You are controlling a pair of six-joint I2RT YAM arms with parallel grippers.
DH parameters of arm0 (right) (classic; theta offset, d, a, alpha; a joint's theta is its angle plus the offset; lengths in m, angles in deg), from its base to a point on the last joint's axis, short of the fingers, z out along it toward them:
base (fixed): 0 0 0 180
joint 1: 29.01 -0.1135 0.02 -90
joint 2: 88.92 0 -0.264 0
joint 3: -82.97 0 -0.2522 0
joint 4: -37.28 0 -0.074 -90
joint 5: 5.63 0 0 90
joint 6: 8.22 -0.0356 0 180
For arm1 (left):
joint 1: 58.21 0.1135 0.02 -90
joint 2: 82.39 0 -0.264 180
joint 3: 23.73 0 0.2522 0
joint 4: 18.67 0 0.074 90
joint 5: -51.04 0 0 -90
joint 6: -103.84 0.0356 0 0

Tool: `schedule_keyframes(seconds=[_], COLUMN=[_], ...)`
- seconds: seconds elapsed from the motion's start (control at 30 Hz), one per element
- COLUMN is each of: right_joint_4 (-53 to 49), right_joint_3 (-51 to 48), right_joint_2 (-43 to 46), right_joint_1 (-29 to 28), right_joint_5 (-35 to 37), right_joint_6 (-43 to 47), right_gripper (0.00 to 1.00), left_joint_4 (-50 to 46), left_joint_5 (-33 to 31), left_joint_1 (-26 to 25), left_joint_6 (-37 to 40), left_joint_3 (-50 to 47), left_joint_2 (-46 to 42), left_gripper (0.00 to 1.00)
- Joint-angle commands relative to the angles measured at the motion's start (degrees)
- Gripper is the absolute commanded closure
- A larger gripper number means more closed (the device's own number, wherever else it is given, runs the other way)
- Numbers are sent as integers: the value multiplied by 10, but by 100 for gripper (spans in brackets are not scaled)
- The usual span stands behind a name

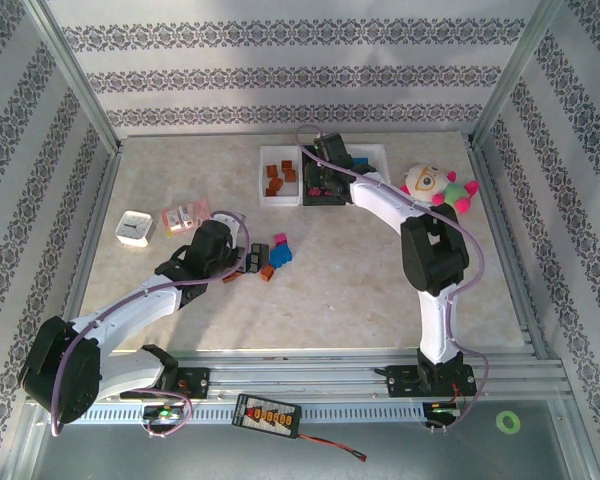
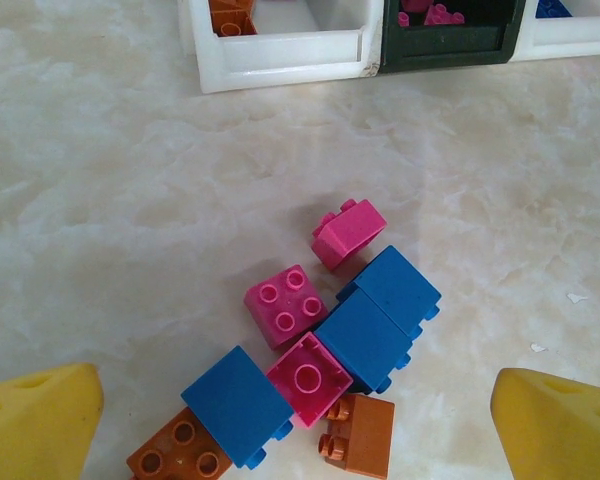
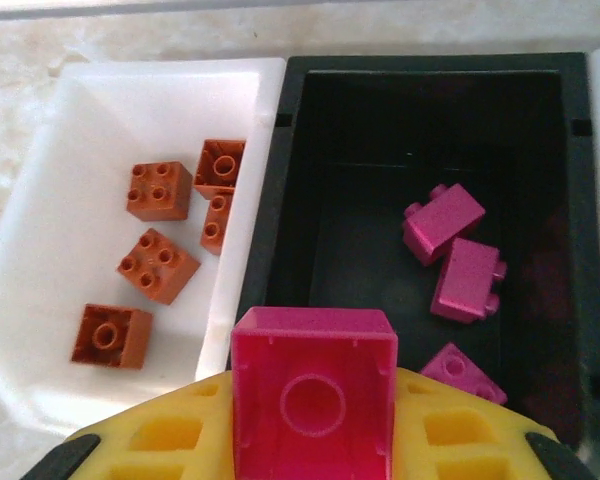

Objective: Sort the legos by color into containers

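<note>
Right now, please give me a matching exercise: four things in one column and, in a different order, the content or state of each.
1. leftmost white bin
2. black bin
3. right gripper
4. left gripper

A. open over the loose bricks on the table
B. contains magenta bricks
C. shut on a magenta brick
D. contains brown-orange bricks

Pairs: 1-D, 2-B, 3-C, 4-A.

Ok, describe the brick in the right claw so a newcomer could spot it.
At the far side of the table, find the black bin between two white bins. Above it the right claw pinches a magenta brick, hollow underside showing; the other magenta bricks lie loose inside.
</note>
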Motion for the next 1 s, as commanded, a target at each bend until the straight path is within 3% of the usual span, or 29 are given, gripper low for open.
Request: schedule_keyframes(seconds=[0.0,0.2,0.3,0.43,0.53,0.6,0.83,0.97], right_joint_4=[-13,-7,-4,4,11,15,53,65], right_joint_3=[44,45,38,15,-11,-34,-183,-264], right_joint_2=[-31,-35,-26,4,38,64,185,248], right_joint_1=[0,2,3,4,2,-2,-43,-84], right_joint_5=[5,24,24,25,10,-2,-30,-41], right_joint_6=[21,24,28,32,36,44,66,61], right_gripper=[75,68,54,34,28,25,21,19], left_joint_4=[-1,-32,-55,-72,-144,-189,-324,-347], left_joint_5=[-11,-43,-106,-125,-106,-66,-84,-69], left_joint_1=[-7,-7,-1,20,64,91,94,94], left_joint_6=[-7,-33,-96,-159,-247,-250,-283,-306], left_joint_3=[15,20,22,11,18,33,71,76], left_joint_2=[3,1,1,-14,-18,-9,23,42], left_gripper=[1,1,1,1,1,1,1,1])
